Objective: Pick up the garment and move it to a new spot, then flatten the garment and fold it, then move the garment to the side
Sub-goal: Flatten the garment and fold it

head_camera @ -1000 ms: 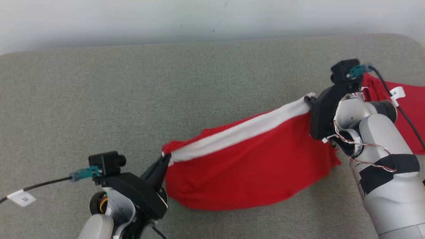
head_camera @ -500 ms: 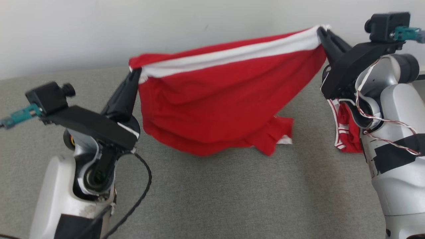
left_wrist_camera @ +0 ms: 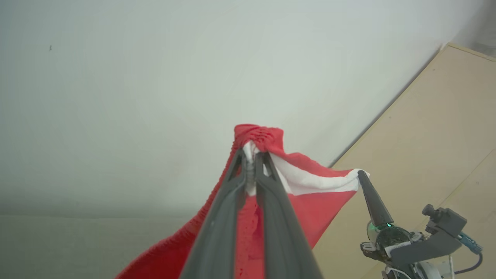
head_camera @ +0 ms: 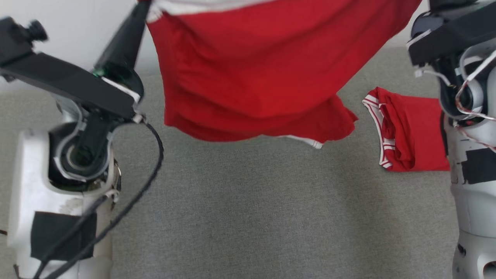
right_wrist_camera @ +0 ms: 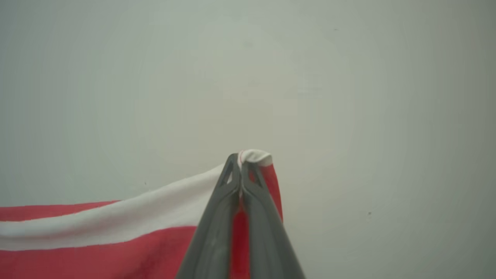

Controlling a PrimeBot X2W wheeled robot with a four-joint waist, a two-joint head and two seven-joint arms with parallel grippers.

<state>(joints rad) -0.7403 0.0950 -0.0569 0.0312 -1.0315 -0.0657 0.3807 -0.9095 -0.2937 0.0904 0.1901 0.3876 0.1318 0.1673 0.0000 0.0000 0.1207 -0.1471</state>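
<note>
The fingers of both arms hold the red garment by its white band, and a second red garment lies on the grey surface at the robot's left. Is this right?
Not the side: the second red garment lies on the grey surface at the robot's right, as the head view shows. The rest stands.

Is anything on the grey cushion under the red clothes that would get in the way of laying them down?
Nothing visible does. The grey cushion below the hanging garment is bare. A second red garment lies folded to the right, near the right arm, not underneath.
</note>
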